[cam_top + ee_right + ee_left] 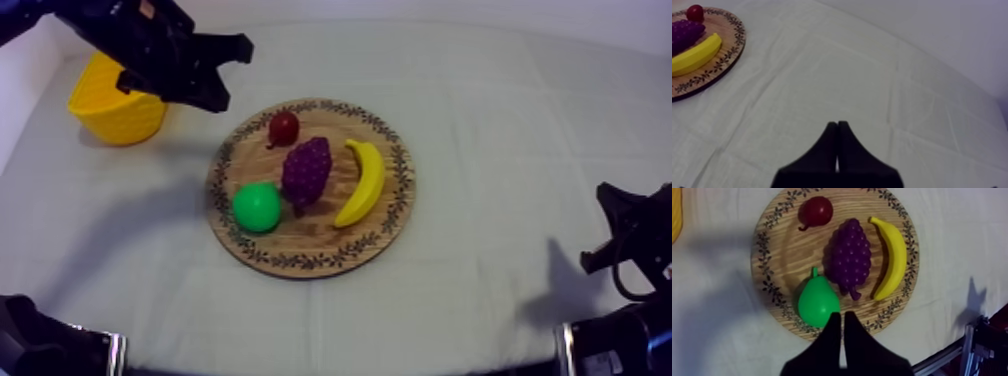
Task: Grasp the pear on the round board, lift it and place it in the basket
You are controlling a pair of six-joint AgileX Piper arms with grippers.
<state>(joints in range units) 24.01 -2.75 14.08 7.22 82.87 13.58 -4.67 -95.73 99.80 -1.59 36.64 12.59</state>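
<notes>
While my left arm [150, 40] reaches in from the upper left, the yellow basket [113, 108] sits at the far left of the table, partly under that arm's black bulk and apart from the board. From above I can't quite make out which dark prong is which, so I go by my wrist camera. There my left gripper [841, 319] has its two fingers pressed together in a narrow wedge, holding nothing. Its tip hangs over the near rim of the round wooden board [398, 185], just beside the pear [817, 300].

On to the board! The pear [257, 206], bright green, lies on the wood at the board's left side, clear of the basket. Behind it, near the far rim, is the small red fruit [284, 127]. In the middle lies the bunch of grapes [306, 170], close beside the pear. Then comes the banana [363, 182], curved along the board's right side.

Far right now: my right arm [630, 240] sits low at the table's edge. My right gripper [837, 126] also has its fingers closed together on nothing, over bare grey-white cloth [872, 75] well apart from the board.
</notes>
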